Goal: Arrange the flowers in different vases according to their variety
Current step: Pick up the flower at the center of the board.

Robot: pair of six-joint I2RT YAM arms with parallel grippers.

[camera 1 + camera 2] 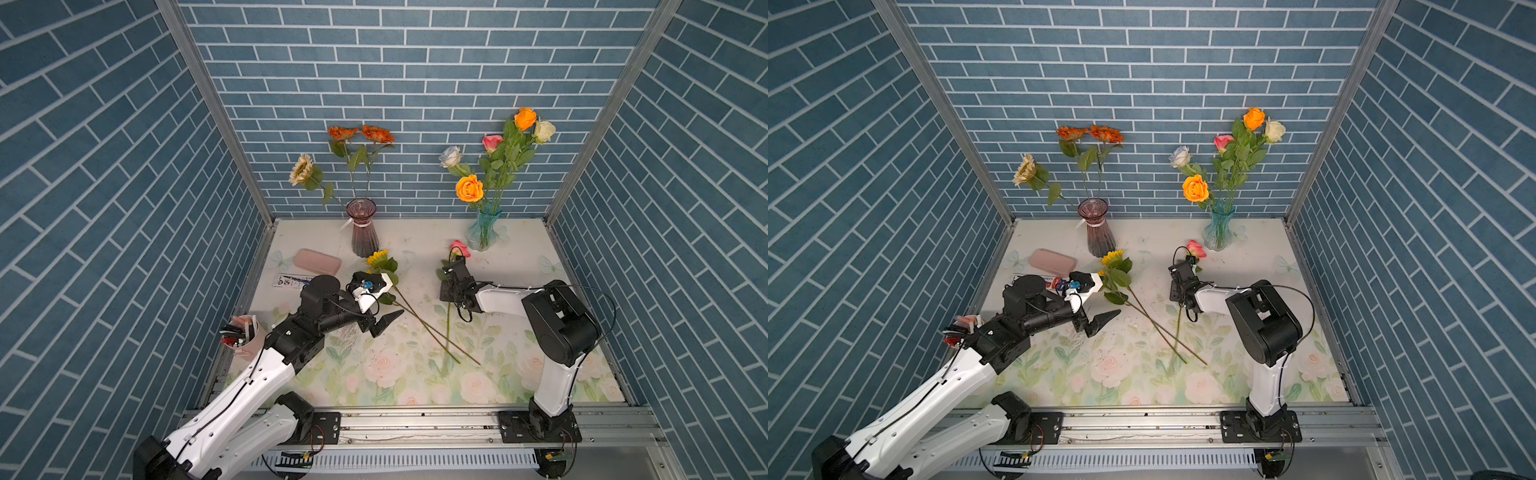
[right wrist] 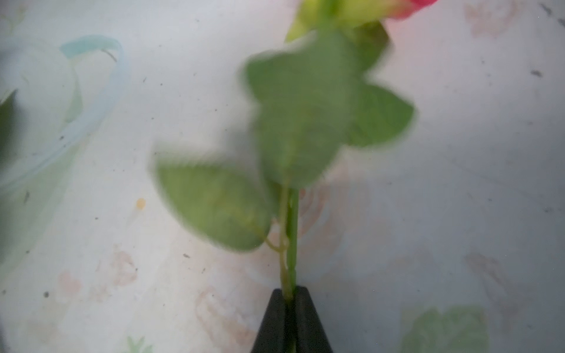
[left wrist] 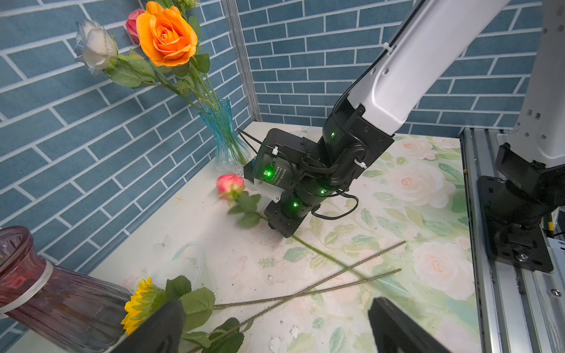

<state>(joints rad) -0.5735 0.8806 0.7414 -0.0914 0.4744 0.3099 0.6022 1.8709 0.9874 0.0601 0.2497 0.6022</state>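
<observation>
Pink rose (image 1: pixel 460 248) and yellow sunflower (image 1: pixel 377 258) lay unvased; we saw right gripper (image 2: pixel 290 298) pinching the rose's stem, left gripper (image 3: pixel 275 327) agape.

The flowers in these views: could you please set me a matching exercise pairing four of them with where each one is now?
Flowers
1. pink rose outside the vases
2. yellow sunflower
3. cream sunflower
4. pale blue rose

Places
a. standing in the aqua vase
b. stem pinched in the right gripper
c. standing in the plum vase
d. lying loose on the tablecloth

Pairs: 1-b, 2-d, 3-c, 4-a
</observation>
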